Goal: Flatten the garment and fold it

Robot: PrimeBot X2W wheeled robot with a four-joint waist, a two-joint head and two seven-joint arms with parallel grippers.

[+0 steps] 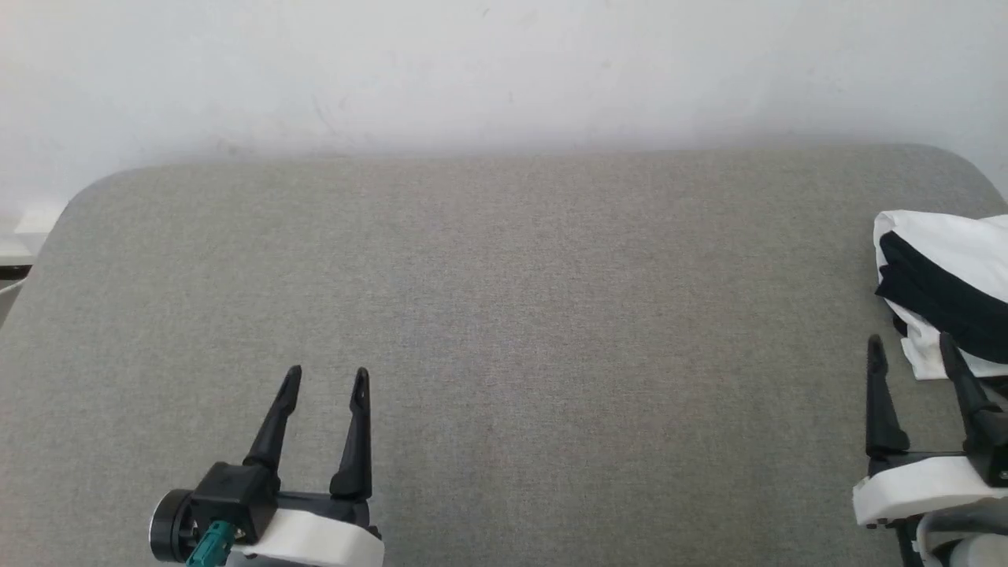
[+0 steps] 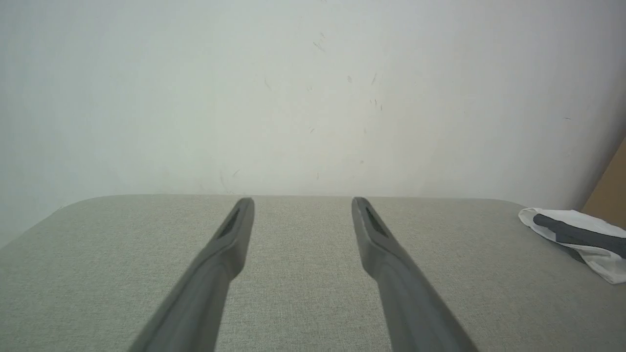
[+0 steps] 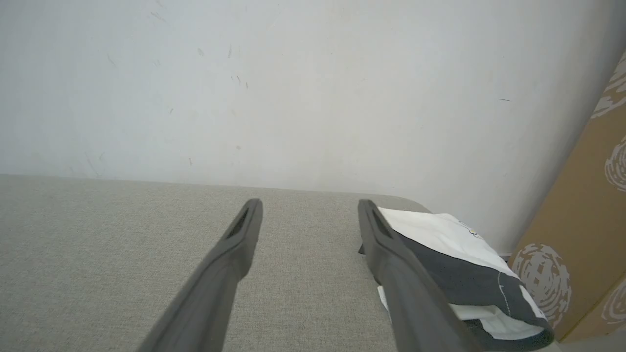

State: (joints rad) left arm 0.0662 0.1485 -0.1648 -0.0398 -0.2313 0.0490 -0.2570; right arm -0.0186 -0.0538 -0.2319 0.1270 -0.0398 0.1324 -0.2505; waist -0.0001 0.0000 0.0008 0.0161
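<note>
Garment sits bunched at 3 o'clock on the grey pad, at its right edge, not flattened yet. Right gripper is spread wide and empty. Garment is just off its tips at 1 o'clock; can't tell if they touch. Black band runs roughly 10-to-4. Left gripper is also wide and empty, well apart, with the garment at its 2 o'clock. Right arm is nearer, so I'd grab with it and drag toward 9.
</note>
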